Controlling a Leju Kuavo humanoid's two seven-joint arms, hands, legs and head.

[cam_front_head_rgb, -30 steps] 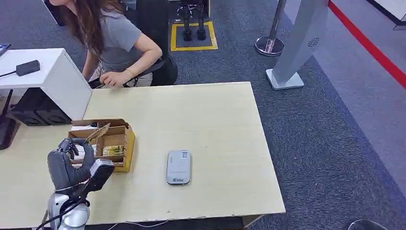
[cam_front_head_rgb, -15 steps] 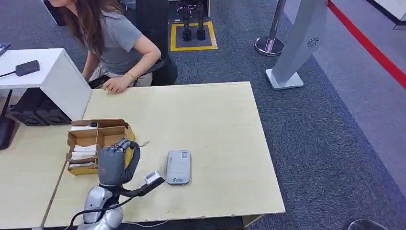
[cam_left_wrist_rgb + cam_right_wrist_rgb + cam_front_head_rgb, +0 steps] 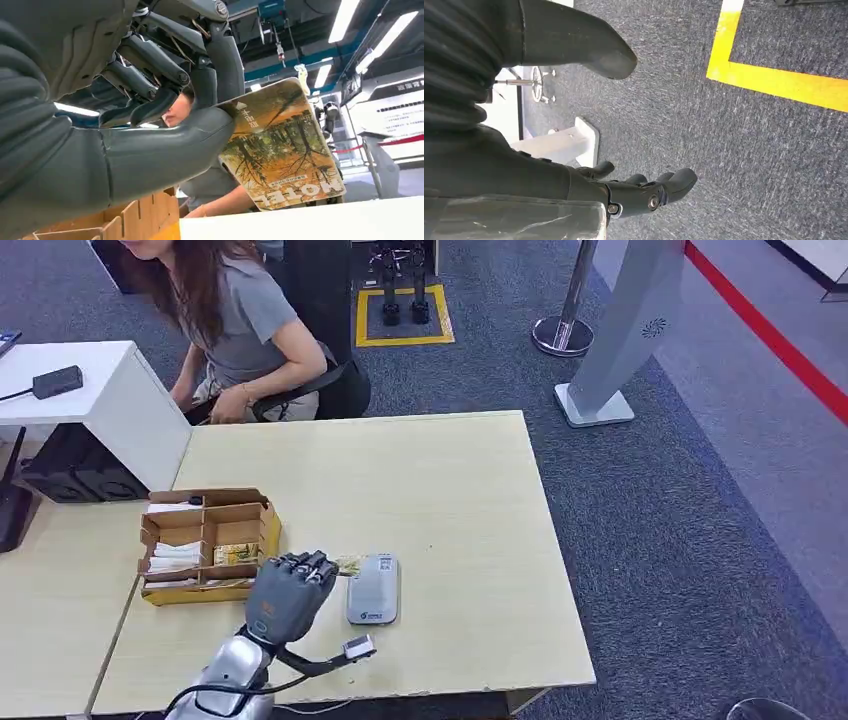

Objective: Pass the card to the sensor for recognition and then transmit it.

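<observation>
Card point(image 3: 280, 145) sits pinched between the thumb and fingers point(image 3: 165, 92) of my left hand point(image 3: 288, 592), its printed face toward the wrist camera, a forest picture with lettering along one edge. From the head view the hand hovers low over the desk point(image 3: 440, 500), just beside the sensor point(image 3: 373, 589), with a sliver of the card poking out from under the knuckles right at the sensor's far left corner. I judge I hold it by one end so the free end can lie flat over the grey pad; it looks beside the reader now, not yet squarely above it. The sensor lies flat mid-desk, within easy reach of the box point(image 3: 205, 540) of cards, which makes for a short carry. My right hand point(image 3: 644, 192) hangs over the carpet, fingers loosely apart and holding nothing, out of the way. A person point(image 3: 250, 330) sits at the far edge of the desk, probably the one who gets the card once it has been read.
</observation>
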